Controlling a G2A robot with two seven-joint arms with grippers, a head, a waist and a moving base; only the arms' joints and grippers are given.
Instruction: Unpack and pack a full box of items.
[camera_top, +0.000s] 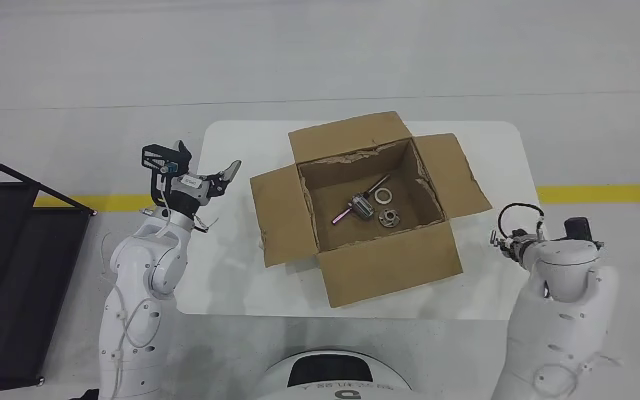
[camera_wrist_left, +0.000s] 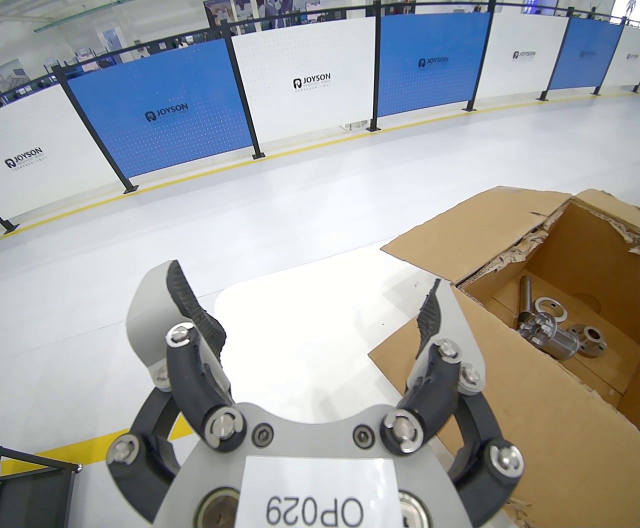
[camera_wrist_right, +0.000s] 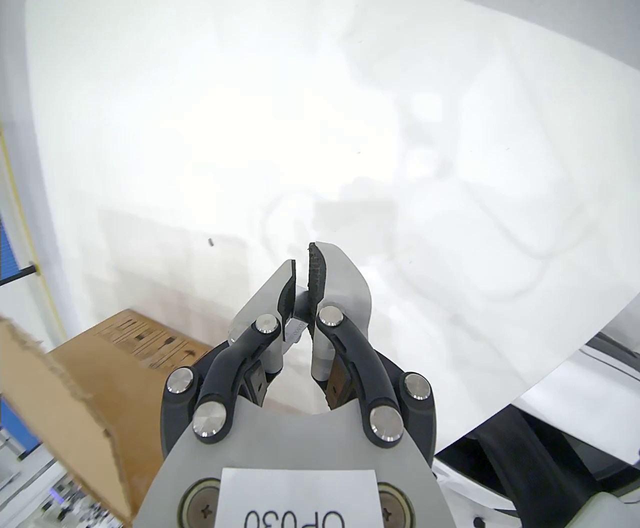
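Far left, off the table (camera_top: 235, 285), I see a black rack (camera_top: 30, 270) on the floor. Left gripper (camera_top: 222, 195) hangs over the table's left edge, just beside the cardboard box (camera_top: 390, 268) and not touching it. Its fingers are spread wide with nothing between them; the left wrist view confirms it, with the left gripper (camera_wrist_left: 305, 285) above bare tabletop (camera_wrist_left: 300, 340) and the box's near flap (camera_wrist_left: 500, 400) next to one finger. The box sits mid-table, rotated a bit, all four flaps folded out, torn edges along the inner rim. On the box floor, left to right from the top view: a metal shaft (camera_top: 349, 211) lying flat, a thin metal ring (camera_top: 381, 195) beyond it, and a round flange (camera_top: 389, 218) touching or nearly touching the shaft's end. The left wrist view shows the same cluster: shaft (camera_wrist_left: 525, 290), ring (camera_wrist_left: 550, 307), flange (camera_wrist_left: 591, 342). Right gripper (camera_top: 497, 240) is off the box's right flap, near the table's right edge. In the right wrist view the right gripper (camera_wrist_right: 303, 265) has its fingers pressed almost together over white tabletop (camera_wrist_right: 450, 125). There's something small and grey low between the pads; I can't tell what. A box flap (camera_wrist_right: 60, 390) sits at that view's edge.
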